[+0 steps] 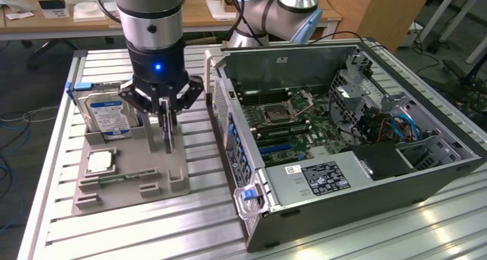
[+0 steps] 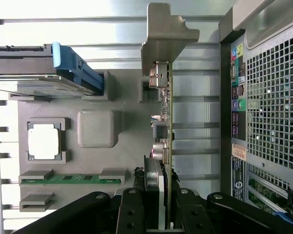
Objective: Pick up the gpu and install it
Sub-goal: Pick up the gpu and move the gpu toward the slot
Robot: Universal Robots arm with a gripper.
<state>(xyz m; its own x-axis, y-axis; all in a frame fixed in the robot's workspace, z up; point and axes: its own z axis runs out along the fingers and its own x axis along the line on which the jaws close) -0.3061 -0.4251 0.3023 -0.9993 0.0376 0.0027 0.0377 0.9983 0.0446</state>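
Exterior view: the end effector (image 1: 166,113) is clamped on the gpu (image 1: 168,135), upright and edge-on at the tray (image 1: 125,157).

Wrist view: the card looks slim, light, stiff but fragile. Best gripped on its flat faces, away from the bracket (image 2: 167,34).

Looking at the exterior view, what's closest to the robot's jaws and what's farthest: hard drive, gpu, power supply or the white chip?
1. gpu: held in the jaws.
2. hard drive: beside them, exterior view's left.
3. chip: on the tray, nearer the camera.
4. power supply: inside the case, exterior view's right.
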